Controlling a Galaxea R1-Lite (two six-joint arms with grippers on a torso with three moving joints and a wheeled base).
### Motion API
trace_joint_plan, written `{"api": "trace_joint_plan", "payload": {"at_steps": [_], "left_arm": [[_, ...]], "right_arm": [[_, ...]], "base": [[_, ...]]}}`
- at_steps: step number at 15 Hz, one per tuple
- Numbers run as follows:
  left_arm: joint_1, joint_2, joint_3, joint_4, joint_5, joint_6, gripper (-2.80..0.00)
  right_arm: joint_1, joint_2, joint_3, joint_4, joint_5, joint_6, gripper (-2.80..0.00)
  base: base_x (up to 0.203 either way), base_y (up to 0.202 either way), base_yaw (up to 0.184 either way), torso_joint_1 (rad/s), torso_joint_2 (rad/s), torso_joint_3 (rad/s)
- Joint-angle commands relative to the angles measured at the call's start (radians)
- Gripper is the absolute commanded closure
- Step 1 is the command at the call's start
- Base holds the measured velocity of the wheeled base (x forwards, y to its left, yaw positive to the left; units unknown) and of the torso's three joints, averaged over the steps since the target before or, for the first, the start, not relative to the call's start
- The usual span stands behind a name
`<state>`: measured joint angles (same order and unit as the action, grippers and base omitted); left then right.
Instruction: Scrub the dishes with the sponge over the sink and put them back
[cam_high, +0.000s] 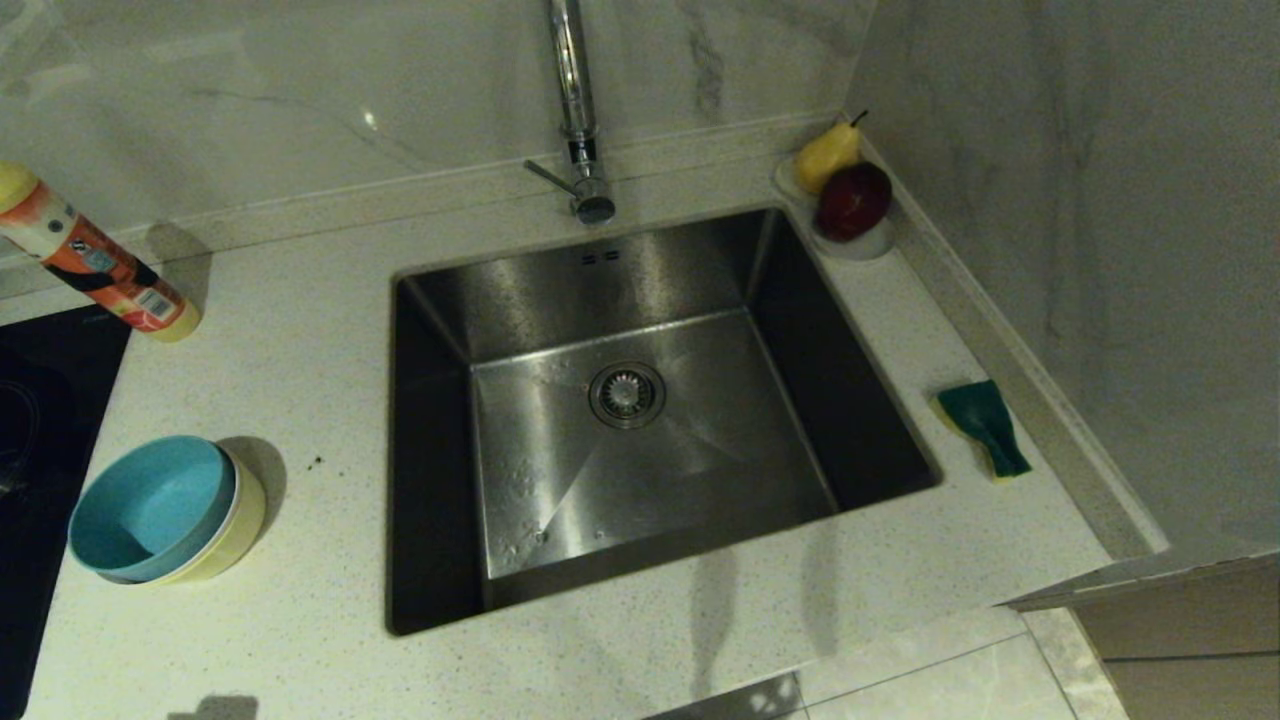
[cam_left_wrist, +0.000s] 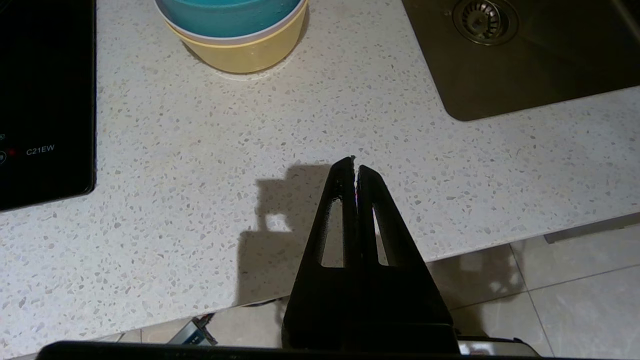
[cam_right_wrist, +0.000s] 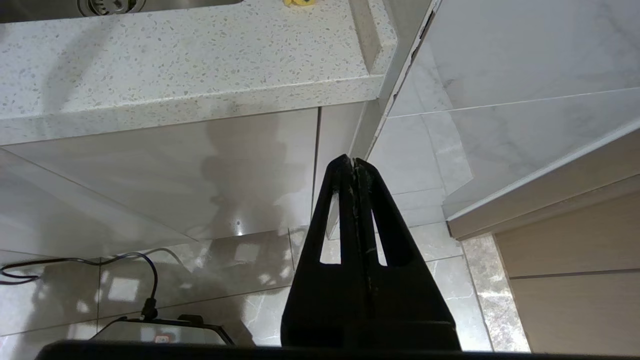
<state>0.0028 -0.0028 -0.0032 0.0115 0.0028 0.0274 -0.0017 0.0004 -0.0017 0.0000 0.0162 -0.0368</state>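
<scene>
So the left gripper (cam_left_wrist: 354, 167) hangs over the front edge of the table (cam_left_wrist: 250, 165) with its fingers pressed flat together and nothing in them, and the right gripper (cam_right_wrist: 353, 165) is up above table height, just out past the front edge, also clamped tight on nothing. The bowls (cam_left_wrist: 235, 30) sit stacked ahead of the left gripper and a bit to its left, well apart from it, with the sink (cam_left_wrist: 525, 75) ahead and off to its right. I can count a blue bowl (cam_high: 150, 505) nested on top, a yellow one (cam_high: 235, 525) at the bottom, and in the left wrist view a thin pale rim between them, so three I'd guess, though only the rim of that middle one shows. There's one sponge (cam_high: 985, 425), green face up, lying across the sink from the bowls on the far right strip of table, ahead of the right gripper and well apart from it. Handling-wise, the bowls look like light plastic: stiff, not fragile, probably slick, and nested, so pinching the top rim of the blue one seems the way to peel it off. The sponge looks soft and squishy, so grab it across its narrow width. One sink, one tap (cam_high: 575, 110).
</scene>
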Motion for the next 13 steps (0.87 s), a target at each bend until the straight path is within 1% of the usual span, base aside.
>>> {"api": "trace_joint_plan", "payload": {"at_steps": [1,5,9,13], "left_arm": [[0.0,0.003,0.0,0.001,0.0,0.0,0.0],[0.0,0.001,0.0,0.0,0.0,0.0,0.0],[0.0,0.002,0.0,0.0,0.0,-0.001,0.0],[0.0,0.001,0.0,0.001,0.0,0.0,0.0]], "right_arm": [[0.0,0.001,0.0,0.002,0.0,-0.022,0.0],[0.0,0.001,0.0,0.0,0.005,-0.016,0.0],[0.0,0.001,-0.001,0.0,0.002,0.006,0.0],[0.0,0.001,-0.001,0.0,0.004,0.005,0.0]], "base": [[0.0,0.0,0.0,0.0,0.0,0.0],[0.0,0.0,0.0,0.0,0.0,0.0],[0.0,0.0,0.0,0.0,0.0,0.0],[0.0,0.0,0.0,0.0,0.0,0.0]]}}
